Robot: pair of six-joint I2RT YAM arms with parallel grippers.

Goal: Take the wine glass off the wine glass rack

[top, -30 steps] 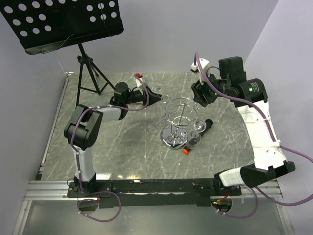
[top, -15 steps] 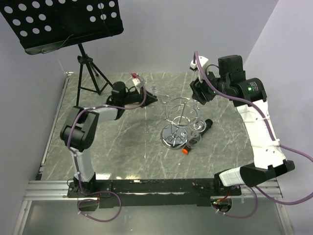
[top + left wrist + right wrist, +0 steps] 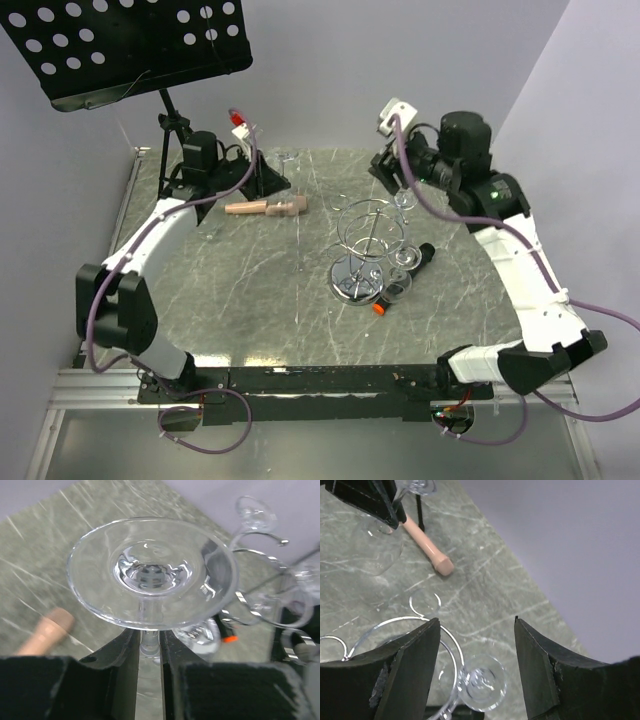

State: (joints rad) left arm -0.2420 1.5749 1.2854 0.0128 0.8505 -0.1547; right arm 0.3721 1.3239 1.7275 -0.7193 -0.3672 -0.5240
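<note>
My left gripper (image 3: 274, 182) is shut on the stem of a clear wine glass (image 3: 150, 570), its round foot towards the camera. It holds the glass above the table's back left, away from the chrome wine glass rack (image 3: 368, 232). The fingers (image 3: 120, 650) pinch the stem just under the foot. The rack's wire arms (image 3: 260, 580) show at the right of the left wrist view. My right gripper (image 3: 388, 176) is open and empty over the rack's far side. Between its fingers (image 3: 415, 650), below, a second glass's foot (image 3: 482, 682) hangs on a rack arm (image 3: 451, 647).
A wooden peg-like piece (image 3: 265, 208) lies on the table below the left gripper. A black marker with an orange tip (image 3: 404, 276) lies by the rack's disc base (image 3: 352, 284). A black music stand (image 3: 130, 45) on a tripod (image 3: 185, 150) stands at the back left.
My left arm has swung back and to the left with the glass, away from the rack, uncovering the wooden piece. My right gripper has moved a little up and left.
</note>
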